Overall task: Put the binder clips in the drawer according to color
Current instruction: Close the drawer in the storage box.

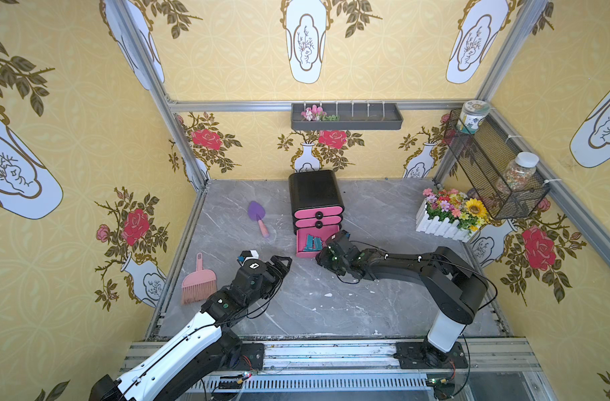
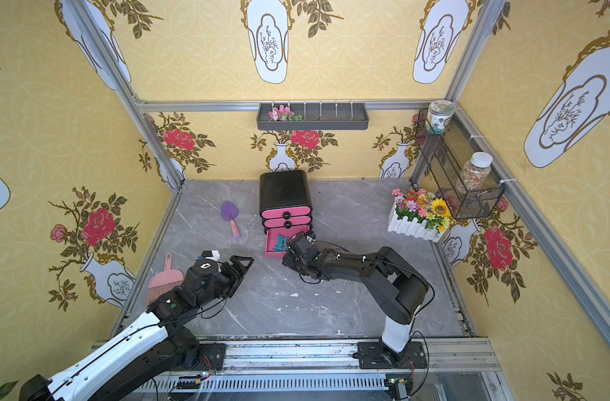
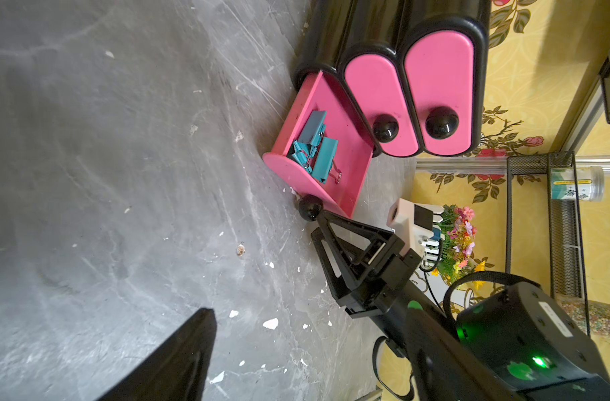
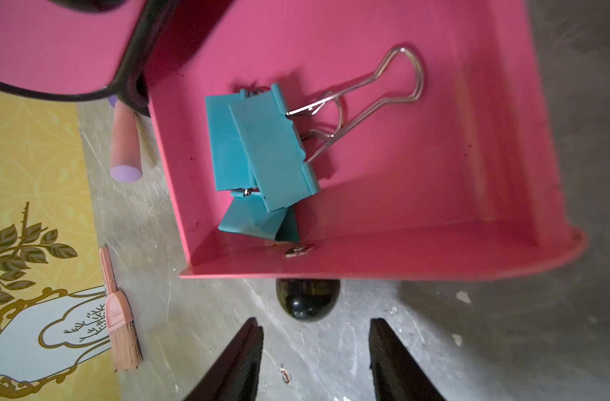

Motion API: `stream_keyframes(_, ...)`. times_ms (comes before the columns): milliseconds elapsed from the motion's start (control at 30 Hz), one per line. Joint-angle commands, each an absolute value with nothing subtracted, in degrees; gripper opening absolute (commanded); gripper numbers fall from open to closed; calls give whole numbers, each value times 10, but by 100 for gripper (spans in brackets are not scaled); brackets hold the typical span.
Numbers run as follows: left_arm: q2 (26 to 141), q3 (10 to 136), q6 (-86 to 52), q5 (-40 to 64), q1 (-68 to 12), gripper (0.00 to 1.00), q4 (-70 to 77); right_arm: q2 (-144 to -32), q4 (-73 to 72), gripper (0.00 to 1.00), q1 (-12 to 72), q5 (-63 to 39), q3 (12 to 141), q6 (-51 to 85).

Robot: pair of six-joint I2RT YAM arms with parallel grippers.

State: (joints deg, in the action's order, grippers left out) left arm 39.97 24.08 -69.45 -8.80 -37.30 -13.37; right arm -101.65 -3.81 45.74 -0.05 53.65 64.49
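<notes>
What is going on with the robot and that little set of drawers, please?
The right gripper, jaws open and empty, sits just in front of the knob of the bottom drawer, which stands pulled out of the black cabinet and holds teal clips. The upper two drawers are shut. The left gripper hovers open over the table, holding nothing.

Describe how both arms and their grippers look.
The left arm and right arm each have a white lower link, black upper links and loose black cables. The left gripper and right gripper carry black triangular, open-framed fingers. Green indicator lights dot the wrists.
</notes>
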Motion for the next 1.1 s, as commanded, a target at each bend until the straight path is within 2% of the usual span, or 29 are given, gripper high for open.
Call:
stream_keyframes(0, 395, 237, -693, -90, -373, 90, -139, -1026, -65, 54, 458, -2, 543, 646)
stream_keyframes(267, 377, 233, -695, -94, -373, 90, -159, -1054, -72, 48, 453, 5, 563, 638)
stream_keyframes(467, 370, 232, -696, -97, -373, 90, -167, -1067, -66, 37, 447, 7, 576, 624)
stream_keyframes(700, 370, 231, -698, -97, -372, 90, -165, -1054, -38, 29, 434, 8, 583, 584)
stream_keyframes(1067, 373, 232, -699, -96, -373, 90, -164, -1066, 10, 27, 394, -27, 631, 504)
